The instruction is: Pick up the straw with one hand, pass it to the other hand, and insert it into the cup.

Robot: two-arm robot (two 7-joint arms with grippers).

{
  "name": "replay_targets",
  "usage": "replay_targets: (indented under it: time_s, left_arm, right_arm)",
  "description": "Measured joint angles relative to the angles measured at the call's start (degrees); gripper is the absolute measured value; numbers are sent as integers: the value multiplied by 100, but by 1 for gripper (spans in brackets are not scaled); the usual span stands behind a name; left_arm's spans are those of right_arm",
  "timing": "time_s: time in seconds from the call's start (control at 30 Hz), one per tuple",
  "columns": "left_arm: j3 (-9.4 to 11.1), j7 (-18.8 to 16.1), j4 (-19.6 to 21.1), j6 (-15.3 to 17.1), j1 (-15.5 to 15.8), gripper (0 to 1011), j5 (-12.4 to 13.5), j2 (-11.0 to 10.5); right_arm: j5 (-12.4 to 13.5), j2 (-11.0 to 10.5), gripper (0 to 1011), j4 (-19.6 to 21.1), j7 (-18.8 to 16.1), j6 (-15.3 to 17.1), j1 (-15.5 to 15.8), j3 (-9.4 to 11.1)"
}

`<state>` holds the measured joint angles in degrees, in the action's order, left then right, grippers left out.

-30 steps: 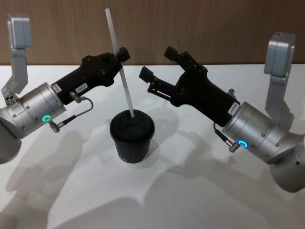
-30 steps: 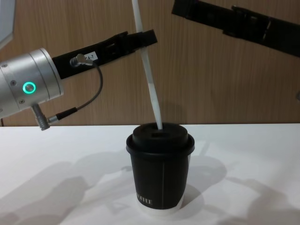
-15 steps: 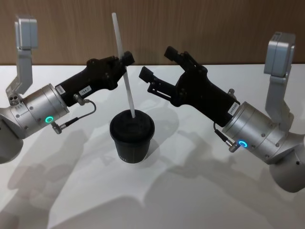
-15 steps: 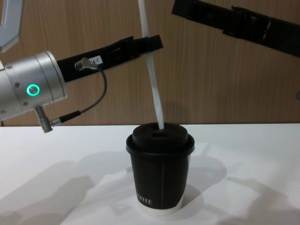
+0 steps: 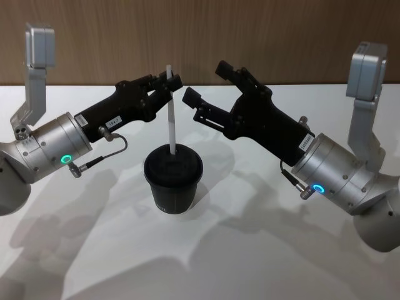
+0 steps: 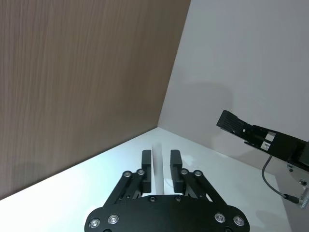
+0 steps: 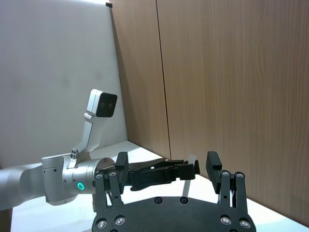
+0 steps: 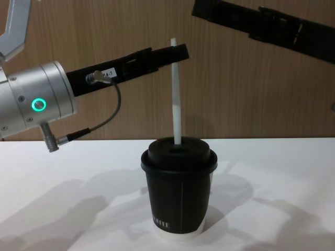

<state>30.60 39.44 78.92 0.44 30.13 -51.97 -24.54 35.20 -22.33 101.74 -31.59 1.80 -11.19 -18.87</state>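
Observation:
The black cup (image 5: 173,180) with its domed lid stands mid-table, also seen from the side (image 8: 179,193). The white straw (image 5: 170,112) stands almost upright in the lid's hole (image 8: 177,104). My left gripper (image 5: 170,82) is around the straw's top, open, with a gap beside the straw (image 6: 157,166) in the left wrist view. My right gripper (image 5: 205,81) hovers open just right of the straw, holding nothing. In the chest view the left gripper (image 8: 178,52) meets the straw near its upper end.
A wood-panelled wall (image 5: 281,37) runs along the back of the white table (image 5: 250,250). The right gripper's finger (image 8: 261,23) crosses the chest view's upper right. The left arm's dark cable (image 8: 99,123) hangs under its silver housing.
The straw has slid down into the cup and gone from tilted to nearly upright. My left gripper moved right and slightly lower and let go. The right arm held still.

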Motion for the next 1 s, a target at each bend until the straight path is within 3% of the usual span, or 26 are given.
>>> replay_targets:
  time_s: [0.07,0.13,0.2,0.4,0.83,1.0]
  left_arm:
    - [-2,-26,13,-5,-16,283,21,-5]
    - [-8,-40,27,-11,-31,295,32,-10]
    - [-26,-66,58,-25,-63,401,46,-18]
    - [-81,-121,166,-79,-174,568,63,-52]
    - [-340,-302,678,-315,-723,974,62,-240]
    - [-440,-379,852,-402,-934,1002,63,-305]
  right_arm:
    - [0,0,1001,0,0,0,0,0]
    - [0,0,1001,0,0,0,0,0]
    - [0,0,1001,0,0,0,0,0]
    - [0,0,1001,0,0,0,0,0]
    - [0,0,1001,0,0,0,0,0]
    - [0,0,1001,0,0,0,0,0]
